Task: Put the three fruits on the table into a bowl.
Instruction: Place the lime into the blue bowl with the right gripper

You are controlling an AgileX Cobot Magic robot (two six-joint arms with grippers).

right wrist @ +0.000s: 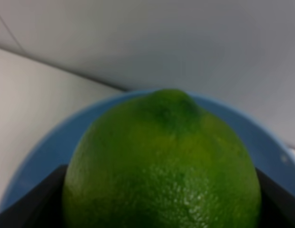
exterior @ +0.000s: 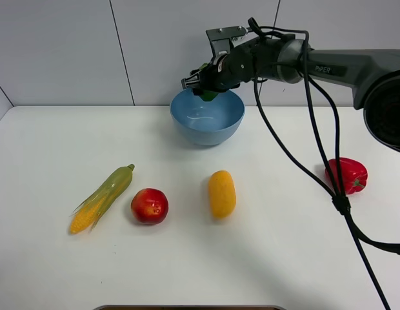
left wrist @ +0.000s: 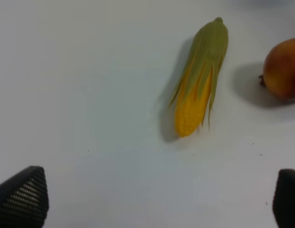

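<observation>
Green-husked corn cob [exterior: 102, 198] at left, glossy red bell pepper [exterior: 346, 175] far right

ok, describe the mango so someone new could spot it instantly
Start at the light-blue bowl at the back of the white table. In front of it, nearer the camera, lies the mango, right of the red apple. It is the only smooth yellow-orange oblong; the corn cob has a green husk.

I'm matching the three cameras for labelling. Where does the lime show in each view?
Exterior high: the lime is at top centre, held in the right tool just above the bowl.
Left wrist: not in it; only the corn and the apple show.
Right wrist: the lime fills the middle, with the bowl behind it.
Shared landmark: the bowl, in the exterior high and right wrist views.
</observation>
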